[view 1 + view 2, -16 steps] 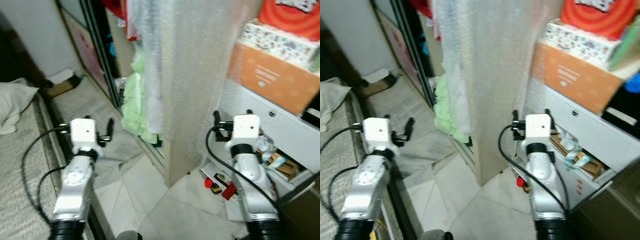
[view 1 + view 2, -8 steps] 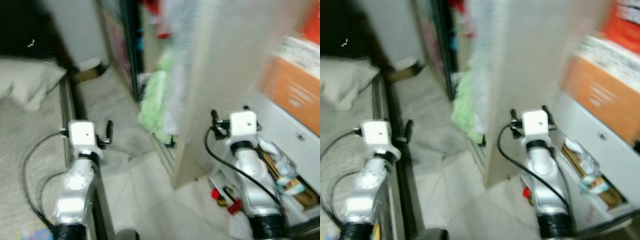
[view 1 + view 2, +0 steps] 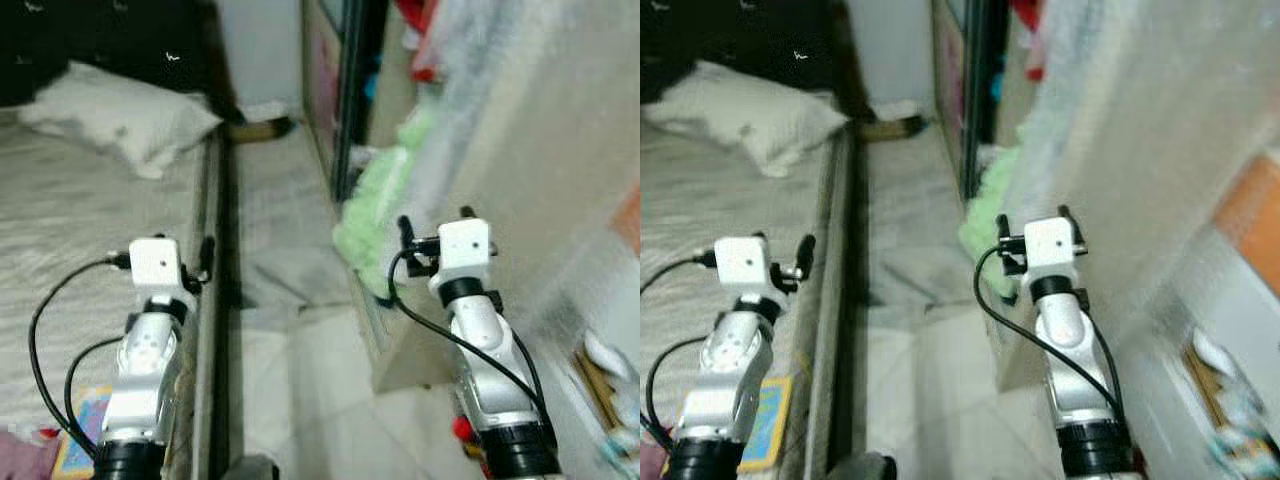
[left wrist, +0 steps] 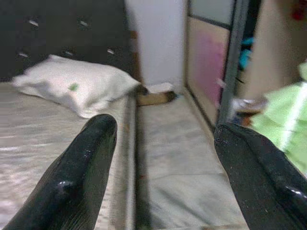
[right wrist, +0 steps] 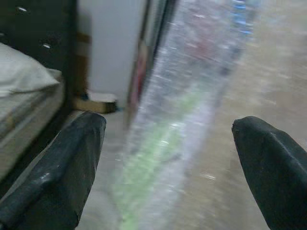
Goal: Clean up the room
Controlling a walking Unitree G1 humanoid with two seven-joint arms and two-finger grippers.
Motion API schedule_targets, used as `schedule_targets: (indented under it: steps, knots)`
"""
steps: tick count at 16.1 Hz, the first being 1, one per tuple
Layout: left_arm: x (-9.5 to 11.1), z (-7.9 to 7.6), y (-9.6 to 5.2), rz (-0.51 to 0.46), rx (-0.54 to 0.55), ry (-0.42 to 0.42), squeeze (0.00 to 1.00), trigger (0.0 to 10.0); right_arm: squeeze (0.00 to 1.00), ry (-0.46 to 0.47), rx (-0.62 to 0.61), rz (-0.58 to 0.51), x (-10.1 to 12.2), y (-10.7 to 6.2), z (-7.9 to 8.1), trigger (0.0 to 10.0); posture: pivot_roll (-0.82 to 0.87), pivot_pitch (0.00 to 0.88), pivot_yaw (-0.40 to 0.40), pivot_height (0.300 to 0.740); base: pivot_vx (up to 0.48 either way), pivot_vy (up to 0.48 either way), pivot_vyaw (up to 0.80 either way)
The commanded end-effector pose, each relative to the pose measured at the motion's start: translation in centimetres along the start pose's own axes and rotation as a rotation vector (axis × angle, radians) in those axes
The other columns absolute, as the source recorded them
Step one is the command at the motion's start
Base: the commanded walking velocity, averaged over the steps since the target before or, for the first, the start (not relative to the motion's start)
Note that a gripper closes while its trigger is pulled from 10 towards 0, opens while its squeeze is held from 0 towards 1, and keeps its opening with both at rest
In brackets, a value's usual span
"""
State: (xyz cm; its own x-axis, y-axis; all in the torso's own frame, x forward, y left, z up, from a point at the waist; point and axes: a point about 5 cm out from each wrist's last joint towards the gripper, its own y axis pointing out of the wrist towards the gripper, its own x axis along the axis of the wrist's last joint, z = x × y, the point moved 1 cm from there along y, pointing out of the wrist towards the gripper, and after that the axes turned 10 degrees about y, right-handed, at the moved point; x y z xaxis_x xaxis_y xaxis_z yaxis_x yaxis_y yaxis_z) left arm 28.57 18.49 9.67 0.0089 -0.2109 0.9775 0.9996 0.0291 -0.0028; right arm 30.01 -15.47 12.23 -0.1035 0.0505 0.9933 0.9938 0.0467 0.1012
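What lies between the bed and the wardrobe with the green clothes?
A narrow strip of grey rug runs between the bed and the wardrobe; green clothes spill toward it, seen in the eye views.

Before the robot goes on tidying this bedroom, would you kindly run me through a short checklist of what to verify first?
1. Left gripper open and holding nothing: ok.
2. Right gripper open and holding nothing: ok.
3. Aisle floor between the bed and the wardrobe free to walk: ok near the robot; something brown lies at the far end.
4. Green cloth kept inside the wardrobe: not ok, it bulges out at the bottom.
5. Pillow on the bed: ok.
6. Sharp view for picking a target: not ok, the right side is blurred.
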Motion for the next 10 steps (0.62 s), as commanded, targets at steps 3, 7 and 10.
schedule_targets:
  steps: [3,7,10]
  knots:
    - [-0.06,-0.48,-0.12,0.001,-0.013,0.004,0.0,10.0,0.0,-0.009,-0.007,0.0,-0.01,-0.04,-0.63,10.0,0.0,0.0,-0.012,0.74,0.0,0.0,0.8]
    - [-0.09,-0.53,-0.09,0.0,-0.016,0.003,0.0,10.0,0.0,-0.006,0.002,0.001,-0.06,-0.01,-0.52,10.0,0.0,0.0,-0.015,0.74,0.0,0.0,0.8]
    - [0.0,-0.59,0.0,-0.001,-0.017,0.0,0.0,10.0,0.0,-0.004,0.002,-0.001,0.01,0.06,-0.56,10.0,0.0,0.0,-0.015,0.74,0.0,0.0,0.8]
